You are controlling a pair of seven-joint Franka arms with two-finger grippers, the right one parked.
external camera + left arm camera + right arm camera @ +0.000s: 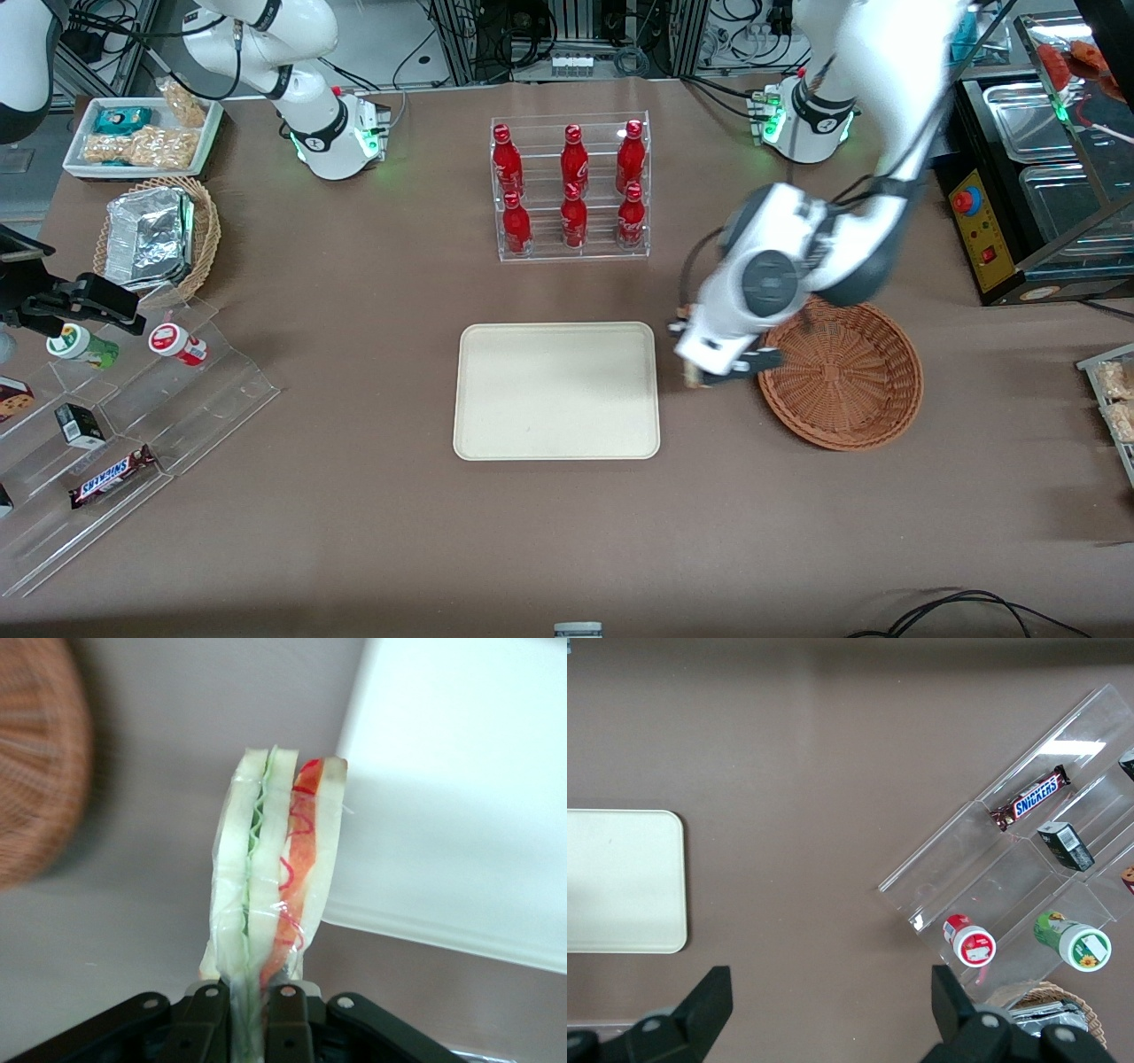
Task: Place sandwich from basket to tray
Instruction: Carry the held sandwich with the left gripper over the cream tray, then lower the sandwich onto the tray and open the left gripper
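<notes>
My left gripper [693,377] hangs above the bare table in the gap between the reddish-brown wicker basket [842,374] and the cream tray [556,390]. It is shut on the sandwich [276,868], a wrapped wedge of white bread with green and red filling along its cut edge. In the wrist view the black fingers [288,1019] pinch the sandwich's narrow end, and the wedge sticks out over the table between the basket [40,762] and the tray [461,797]. In the front view the hand hides nearly all of the sandwich. The basket holds nothing.
A clear rack of red bottles [571,186] stands farther from the camera than the tray. Toward the parked arm's end are a clear stepped shelf [133,416] with snacks, a tan basket with a foil container [155,235], and a white snack tray [142,133].
</notes>
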